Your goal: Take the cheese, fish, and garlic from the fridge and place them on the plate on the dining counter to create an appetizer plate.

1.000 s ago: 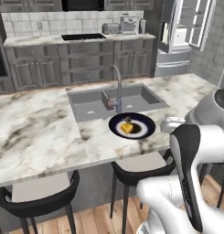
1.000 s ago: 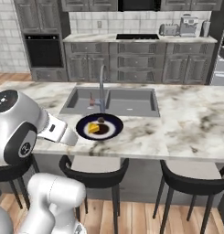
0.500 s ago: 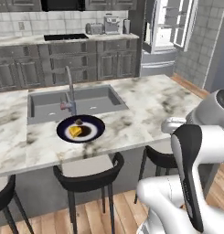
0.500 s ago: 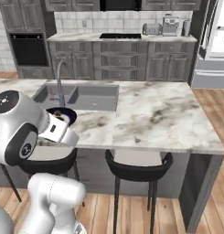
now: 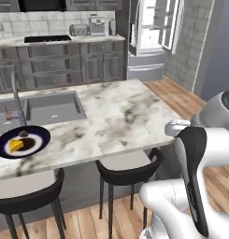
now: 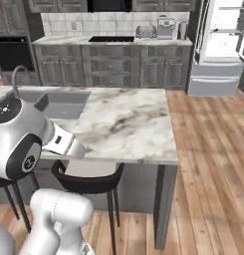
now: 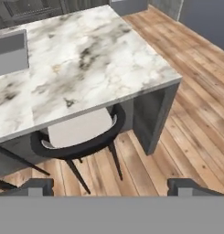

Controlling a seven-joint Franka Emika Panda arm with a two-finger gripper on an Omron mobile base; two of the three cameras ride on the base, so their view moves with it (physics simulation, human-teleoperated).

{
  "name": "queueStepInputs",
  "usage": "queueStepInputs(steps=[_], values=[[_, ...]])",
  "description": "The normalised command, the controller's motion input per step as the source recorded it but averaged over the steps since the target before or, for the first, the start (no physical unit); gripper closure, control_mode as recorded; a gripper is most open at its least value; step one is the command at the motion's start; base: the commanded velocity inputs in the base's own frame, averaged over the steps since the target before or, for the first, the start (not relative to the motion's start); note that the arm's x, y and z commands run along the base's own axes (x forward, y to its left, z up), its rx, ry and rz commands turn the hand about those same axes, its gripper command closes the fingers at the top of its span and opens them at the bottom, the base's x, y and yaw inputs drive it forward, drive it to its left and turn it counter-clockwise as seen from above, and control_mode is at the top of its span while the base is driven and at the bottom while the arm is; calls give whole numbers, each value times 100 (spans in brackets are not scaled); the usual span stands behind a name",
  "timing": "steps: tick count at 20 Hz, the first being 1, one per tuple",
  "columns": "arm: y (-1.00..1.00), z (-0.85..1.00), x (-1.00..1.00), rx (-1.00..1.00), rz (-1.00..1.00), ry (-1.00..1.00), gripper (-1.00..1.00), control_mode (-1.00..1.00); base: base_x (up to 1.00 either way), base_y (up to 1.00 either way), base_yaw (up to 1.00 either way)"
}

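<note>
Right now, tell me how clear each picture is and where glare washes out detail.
Left base view: soft; the fridge interior glares white, and the plate shows its cheese blurrily. Right base view: fridge shelves washed out. Hand view: the dining counter veins are smeared and the stool is soft-edged.

even, bright rendered light with soft shadows under the dining counter (image 5: 120, 112), a glowing fridge (image 5: 151, 28) interior, and slightly soft, low-resolution edges throughout.
</note>
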Motion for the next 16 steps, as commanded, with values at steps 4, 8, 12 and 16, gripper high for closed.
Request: queueStepInputs(steps=[4,8,12,16], values=[[0,0,0,0,0,0,-100,100,0,-100,0],[0,0,0,0,0,0,-100,100,-1,-100,0],[0,0,0,0,0,0,-100,100,0,-100,0],[0,0,0,0,0,0,-100,100,0,-100,0]])
